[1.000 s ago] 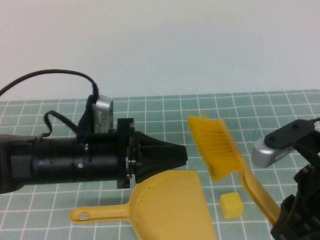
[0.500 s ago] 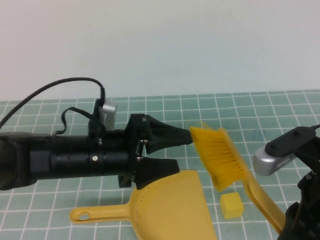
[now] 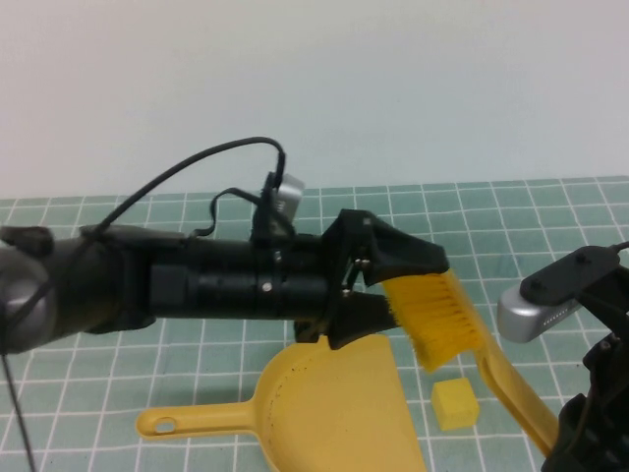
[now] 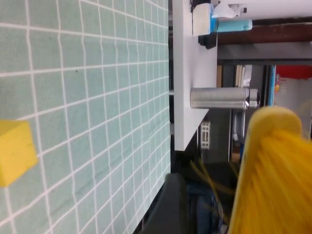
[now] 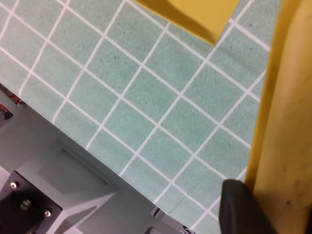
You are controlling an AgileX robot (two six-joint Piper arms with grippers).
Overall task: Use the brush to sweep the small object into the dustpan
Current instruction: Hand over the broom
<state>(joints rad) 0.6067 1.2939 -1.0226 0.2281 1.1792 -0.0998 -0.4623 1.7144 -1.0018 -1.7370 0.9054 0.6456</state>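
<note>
My left gripper (image 3: pixel 408 290) reaches in from the left, open, with its jaws either side of the top of the brush's orange-yellow bristles (image 3: pixel 439 320). The brush handle (image 3: pixel 516 393) slants down to my right gripper (image 3: pixel 580 442) at the bottom right, which is shut on it; a dark finger (image 5: pixel 239 209) presses the handle (image 5: pixel 287 122). The small pale-yellow cube (image 3: pixel 455 404) lies on the mat just below the bristles, right of the yellow dustpan (image 3: pixel 334 403). The left wrist view shows the cube (image 4: pixel 14 151) and the bristles (image 4: pixel 273 175).
The green tiled mat (image 3: pixel 118 374) covers the table. The dustpan's long handle (image 3: pixel 187 423) points left under my left arm (image 3: pixel 197 290). A silver camera (image 3: pixel 536 310) sits on my right wrist. A yellow corner (image 5: pixel 195 12) shows in the right wrist view.
My left arm has swung right, and its gripper has opened and come round the brush head. The brush head has dropped slightly toward the cube. The cube and dustpan have not moved.
</note>
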